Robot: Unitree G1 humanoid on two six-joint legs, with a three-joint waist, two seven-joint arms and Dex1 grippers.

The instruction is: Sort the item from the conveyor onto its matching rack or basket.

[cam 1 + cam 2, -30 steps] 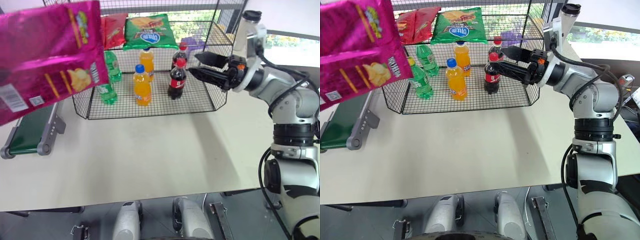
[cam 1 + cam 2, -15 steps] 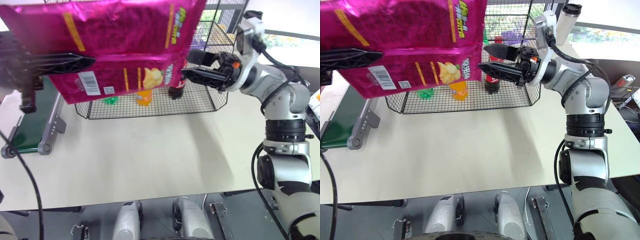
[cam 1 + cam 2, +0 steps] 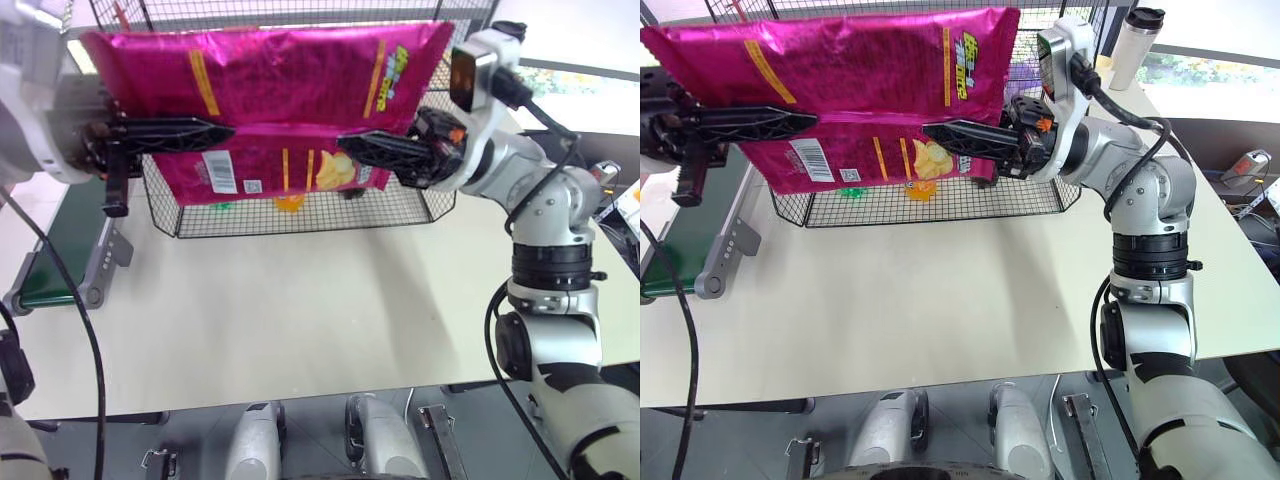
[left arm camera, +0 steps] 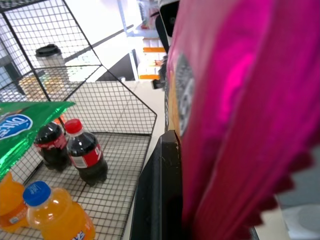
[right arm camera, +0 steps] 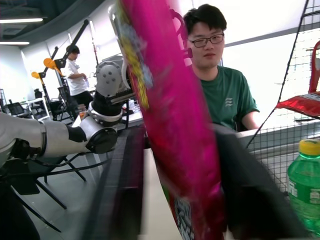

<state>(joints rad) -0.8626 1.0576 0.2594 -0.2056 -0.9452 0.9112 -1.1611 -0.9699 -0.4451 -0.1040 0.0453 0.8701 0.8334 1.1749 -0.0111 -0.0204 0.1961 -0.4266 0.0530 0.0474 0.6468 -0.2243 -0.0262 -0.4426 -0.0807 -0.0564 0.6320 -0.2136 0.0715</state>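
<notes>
The left gripper [image 3: 215,128] is closed on the magenta-pink chip bag [image 3: 290,95], its black fingers [image 3: 160,129] lying level across the bag's left half and pointing toward the right. In the left wrist view one finger [image 4: 160,195] is seen pressed flat against the bag's face. The right gripper [image 3: 350,145] comes in from the opposite side, pointing toward the left; its fingers [image 3: 970,135] are seen on either side of the bag's right lower part, one in front and one behind, and in the right wrist view the bag is seen edge-on between them. They are not yet clamped on the bag but merely straddle it.

The bag is held up in the air, spread wide and roughly upright, with its printed face, barcode and yellow chips turned toward the head camera. It is well above the pale worktop [image 3: 300,320] and in front of the black wire rack [image 3: 420,200], most of which is hidden by it.

On the rack's lower mesh floor, two cola bottles [image 4: 85,157] and an orange drink bottle [image 4: 50,215] are seen standing, with a green chip bag [image 4: 20,130] on the tier above. A green bottle [image 5: 305,190] and a red chip bag [image 5: 305,102] are also seen at the rack. The conveyor [image 3: 70,240] lies on the worktop at the left, beside the rack. A person in a green T-shirt [image 5: 225,95] is seen to the left of the rack.
</notes>
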